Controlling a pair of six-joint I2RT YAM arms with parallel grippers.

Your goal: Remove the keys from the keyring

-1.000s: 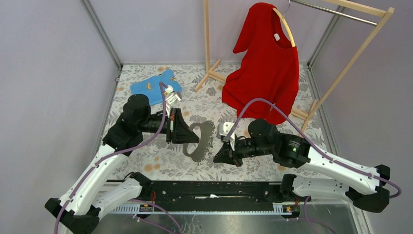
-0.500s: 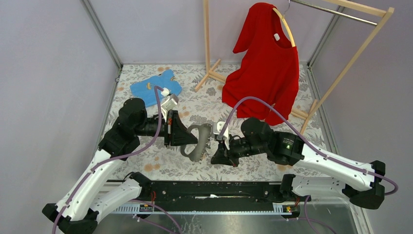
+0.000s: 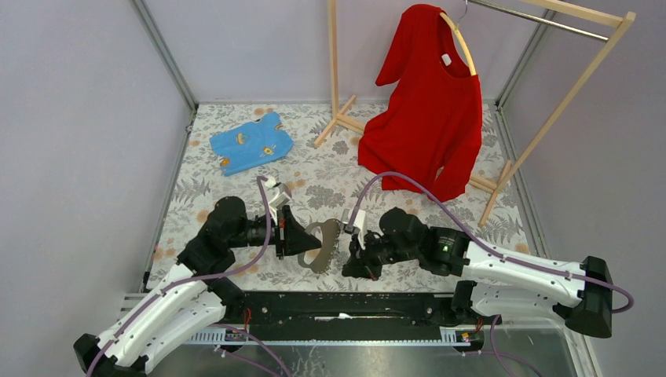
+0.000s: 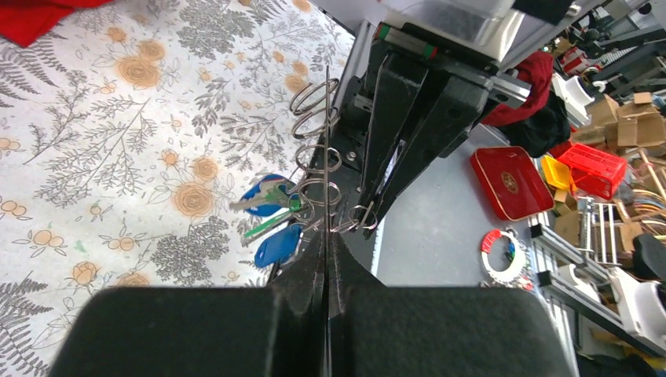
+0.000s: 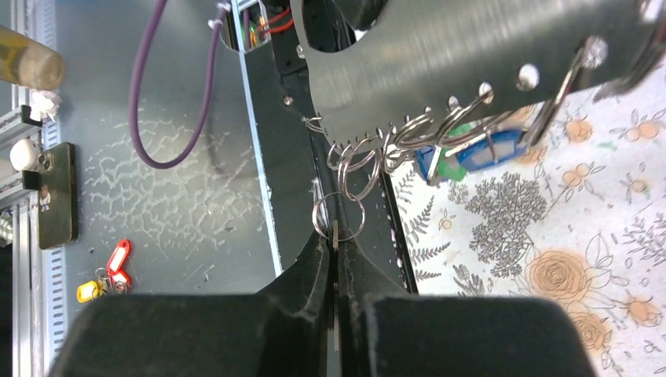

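Your floral tabletop [image 3: 345,169] is carrying a wooden rack [image 3: 333,63] at its far side, with a red shirt [image 3: 428,118] hanging from it, and a blue garment [image 3: 251,141] is lying flat at the far left. Near the front edge your two arms are reaching toward each other. Your left gripper [image 3: 314,239] is sitting fully closed, pinching a thin grey metal plate [image 5: 440,55] and holding it up off the cloth between the two grippers. Your right gripper [image 3: 348,261] is clamped right down as well, its tips nipping a bare ring [image 5: 315,217] that is dangling linked to the others at the plate's edge. A row of split rings [image 4: 314,126] is running through holes along that edge. The keys [image 4: 271,196], silvery with blue heads and a bit of green among them, are hanging bunched from rings further along the row, near the held ring and over the floral cloth; you cannot tell whether they are touching it
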